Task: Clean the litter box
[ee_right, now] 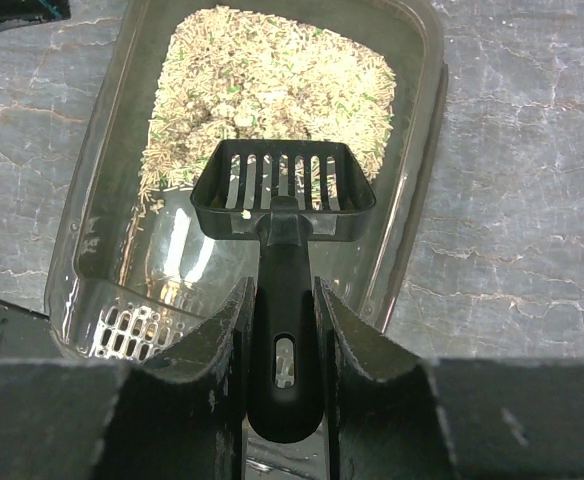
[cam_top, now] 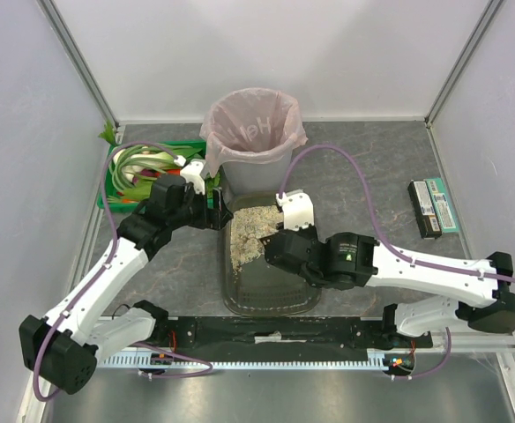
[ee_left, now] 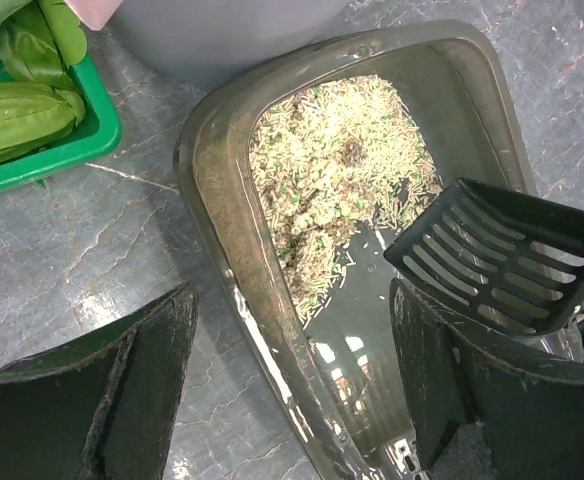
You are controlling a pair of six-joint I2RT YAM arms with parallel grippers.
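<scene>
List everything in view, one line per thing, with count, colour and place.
litter box: one, dark olive-grey, middle of the table between the arms
litter: one patch, beige with green specks, far half of the litter box
scoop: one, black and slotted, over the litter box just short of the litter
bin: one, grey with a pink bag, behind the litter box
crate: one, green, far left of the table
vegetables: several, green and pale, in the crate
packs: two, dark and greenish, side by side on the right of the table
table: one, grey marbled, under everything
left gripper: one, black, open over the litter box's left rim
right gripper: one, black, shut on the scoop's handle
</scene>
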